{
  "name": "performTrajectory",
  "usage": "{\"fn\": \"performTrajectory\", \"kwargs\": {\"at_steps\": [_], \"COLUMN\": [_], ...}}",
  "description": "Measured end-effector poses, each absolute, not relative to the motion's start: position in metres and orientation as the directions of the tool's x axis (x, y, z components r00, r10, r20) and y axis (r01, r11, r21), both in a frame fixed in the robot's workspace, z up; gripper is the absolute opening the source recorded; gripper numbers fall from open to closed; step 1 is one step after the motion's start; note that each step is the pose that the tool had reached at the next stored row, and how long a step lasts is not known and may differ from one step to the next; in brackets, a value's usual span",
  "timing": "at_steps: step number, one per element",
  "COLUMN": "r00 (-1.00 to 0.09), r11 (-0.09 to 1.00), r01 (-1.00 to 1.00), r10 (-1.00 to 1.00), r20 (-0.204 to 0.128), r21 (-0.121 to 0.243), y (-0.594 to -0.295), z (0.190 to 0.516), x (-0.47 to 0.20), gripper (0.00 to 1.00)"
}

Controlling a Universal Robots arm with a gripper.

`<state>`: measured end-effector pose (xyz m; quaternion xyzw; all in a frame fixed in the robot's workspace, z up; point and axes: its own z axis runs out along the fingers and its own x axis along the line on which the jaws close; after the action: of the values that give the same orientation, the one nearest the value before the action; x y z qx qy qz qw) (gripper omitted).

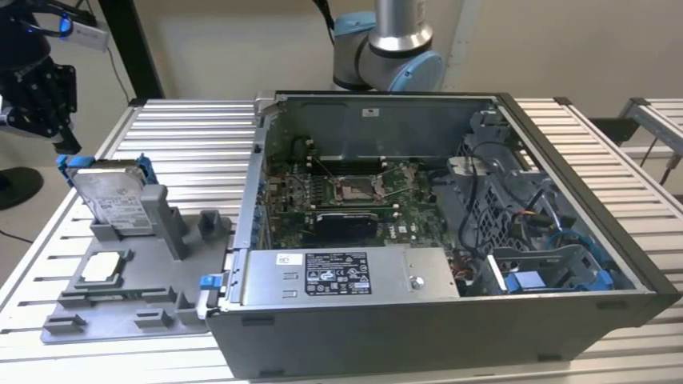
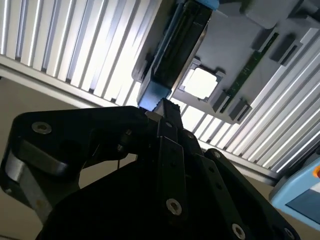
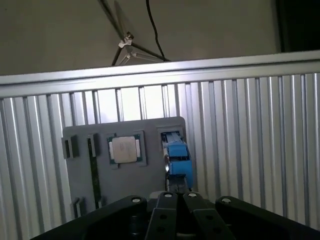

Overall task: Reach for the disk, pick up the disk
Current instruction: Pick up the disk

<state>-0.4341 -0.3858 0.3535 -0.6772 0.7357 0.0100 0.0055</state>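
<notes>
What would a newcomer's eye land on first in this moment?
The open computer case sits in the middle of the exterior view, its board exposed. At that view's left, the disk stands upright in a grey tray, and the black hand hangs close above the disk's blue-framed top edge.

gripper [image 1: 65,144]: aloft, pointing downward | fingers [image 3: 163,216]: pressed together, holding nothing

Gripper [image 1: 59,132] at 10 o'clock in the exterior view gets clipped by the edge, and the disk [image 1: 112,194] has its lower part buried in the grey holder [image 1: 162,214].
</notes>
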Motion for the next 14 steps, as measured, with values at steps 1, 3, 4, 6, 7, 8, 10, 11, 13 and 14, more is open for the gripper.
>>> {"fn": "performTrajectory", "kwargs": {"at_steps": [1,3,4,6,7,8,10,11,13,14], "r00": [-0.074,-0.069,-0.068,-0.067,-0.066,-0.066,-0.064,-0.064,-0.062,-0.062], "r11": [0.074,0.069,0.068,0.067,0.066,0.066,0.064,0.064,0.062,0.062], "r01": [-0.997,-0.998,-0.998,-0.998,-0.998,-0.998,-0.998,-0.998,-0.998,-0.998], "r10": [-0.997,-0.997,-0.997,-0.998,-0.998,-0.998,-0.998,-0.998,-0.998,-0.998], "r20": [-0.022,-0.022,-0.022,-0.022,-0.022,-0.022,-0.022,-0.022,-0.022,-0.022], "r21": [0.007,0.007,0.007,0.007,0.007,0.007,0.007,0.007,0.007,0.007], "y": [-0.3858,-0.3859,-0.3859,-0.3858,-0.3859,-0.3858,-0.3859,-0.3859,-0.3859,-0.3859], "z": [0.3535,0.3535,0.3535,0.3535,0.3535,0.3535,0.3535,0.3535,0.3535,0.3535], "x": [-0.4340,-0.4340,-0.4340,-0.4340,-0.4340,-0.4340,-0.4340,-0.4340,-0.4340,-0.4340], "gripper": [0.00,0.00,0.00,0.00,0.00,0.00,0.00,0.00,0.00,0.00]}}
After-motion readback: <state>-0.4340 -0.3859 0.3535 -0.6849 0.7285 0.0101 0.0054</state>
